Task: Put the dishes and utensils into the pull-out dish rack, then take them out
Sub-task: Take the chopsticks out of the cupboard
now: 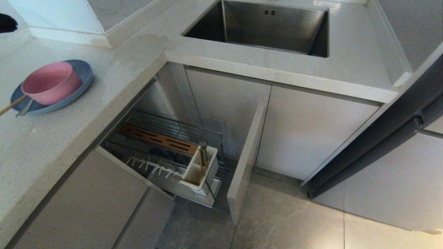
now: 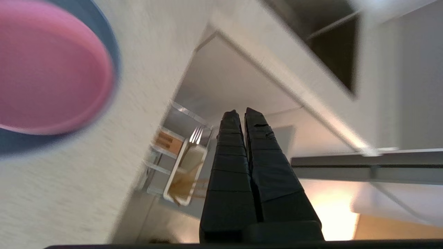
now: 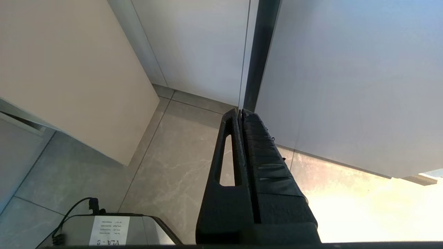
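On the counter at the left, the pink bowl (image 1: 52,83) sits on the blue plate (image 1: 82,73). A wooden chopstick (image 1: 11,105) and a silver spoon handle (image 1: 24,108) jut from the plate's near rim. Below, the dish rack (image 1: 166,127) is pulled out. Its white utensil box (image 1: 209,172) holds the fork (image 1: 203,147) and brown chopsticks (image 1: 201,162). My left gripper (image 2: 241,112) is shut and empty above the counter edge, beside the bowl (image 2: 48,65) and plate (image 2: 111,48). Below it are the box (image 2: 172,180) and the fork (image 2: 196,135). My right gripper (image 3: 240,111) is shut and empty, low by the cabinet doors.
The steel sink (image 1: 263,31) is sunk into the counter at the back. The rack's beige panel front (image 1: 244,162) stands out over the tiled floor. A brown slotted wooden strip (image 1: 157,139) and white prongs (image 1: 152,168) lie in the rack. A grey labelled box (image 3: 104,228) sits near the right arm.
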### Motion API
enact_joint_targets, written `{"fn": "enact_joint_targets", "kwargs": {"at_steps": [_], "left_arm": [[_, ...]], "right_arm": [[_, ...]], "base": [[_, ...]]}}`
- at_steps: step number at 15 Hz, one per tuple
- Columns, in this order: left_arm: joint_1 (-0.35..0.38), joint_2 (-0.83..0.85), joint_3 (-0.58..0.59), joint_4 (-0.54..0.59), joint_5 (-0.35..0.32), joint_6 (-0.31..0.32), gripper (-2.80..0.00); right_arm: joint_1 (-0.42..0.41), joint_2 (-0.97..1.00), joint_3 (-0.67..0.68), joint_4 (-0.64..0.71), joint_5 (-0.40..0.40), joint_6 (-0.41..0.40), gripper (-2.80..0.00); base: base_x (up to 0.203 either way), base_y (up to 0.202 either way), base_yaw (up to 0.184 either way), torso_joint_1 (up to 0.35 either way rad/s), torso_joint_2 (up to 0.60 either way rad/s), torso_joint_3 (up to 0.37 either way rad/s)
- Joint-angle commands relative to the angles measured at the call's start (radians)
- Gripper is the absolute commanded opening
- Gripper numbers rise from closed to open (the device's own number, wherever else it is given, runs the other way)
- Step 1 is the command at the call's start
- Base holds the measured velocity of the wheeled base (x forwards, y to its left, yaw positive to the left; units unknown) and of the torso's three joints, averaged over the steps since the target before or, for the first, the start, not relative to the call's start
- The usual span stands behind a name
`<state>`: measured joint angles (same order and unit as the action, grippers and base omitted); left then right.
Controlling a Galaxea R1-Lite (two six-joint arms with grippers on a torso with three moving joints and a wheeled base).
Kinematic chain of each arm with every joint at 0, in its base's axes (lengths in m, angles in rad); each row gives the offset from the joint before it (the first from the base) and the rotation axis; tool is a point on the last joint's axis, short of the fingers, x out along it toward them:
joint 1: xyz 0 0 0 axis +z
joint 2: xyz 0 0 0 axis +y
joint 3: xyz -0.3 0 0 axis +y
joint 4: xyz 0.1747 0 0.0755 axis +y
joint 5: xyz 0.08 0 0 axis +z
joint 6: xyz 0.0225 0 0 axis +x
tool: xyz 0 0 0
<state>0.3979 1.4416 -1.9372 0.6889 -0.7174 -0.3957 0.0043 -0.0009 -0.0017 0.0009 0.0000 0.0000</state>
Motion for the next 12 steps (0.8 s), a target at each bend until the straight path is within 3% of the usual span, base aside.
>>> {"fn": "enact_joint_targets", "kwargs": {"at_steps": [1, 3, 5, 9, 12], "left_arm": [[-0.166, -0.035, 0.009, 0.034, 0.24, 0.006, -2.8], [-0.339, -0.043, 0.063, 0.113, 0.442, 0.065, -2.8], [-0.446, -0.049, 0.168, 0.189, 0.538, 0.151, -2.8], [-0.542, -0.048, 0.324, 0.344, 0.558, 0.367, -2.8], [-0.584, -0.017, 0.333, 0.413, 0.502, 0.409, -2.8]], "right_arm": [[0.0, 0.001, 0.0, -0.001, 0.0, 0.0, -2.8], [0.0, 0.001, 0.0, -0.001, 0.0, 0.0, -2.8], [0.0, 0.001, 0.0, -0.001, 0.0, 0.0, -2.8], [0.0, 0.001, 0.0, 0.001, 0.0, 0.0, -2.8], [0.0, 0.001, 0.0, 0.0, 0.0, 0.0, -2.8]], "base": [[0.0, 0.0, 0.0, 0.0, 0.0, 0.0], [0.0, 0.0, 0.0, 0.0, 0.0, 0.0], [0.0, 0.0, 0.0, 0.0, 0.0, 0.0], [0.0, 0.0, 0.0, 0.0, 0.0, 0.0], [0.0, 0.0, 0.0, 0.0, 0.0, 0.0]]}}
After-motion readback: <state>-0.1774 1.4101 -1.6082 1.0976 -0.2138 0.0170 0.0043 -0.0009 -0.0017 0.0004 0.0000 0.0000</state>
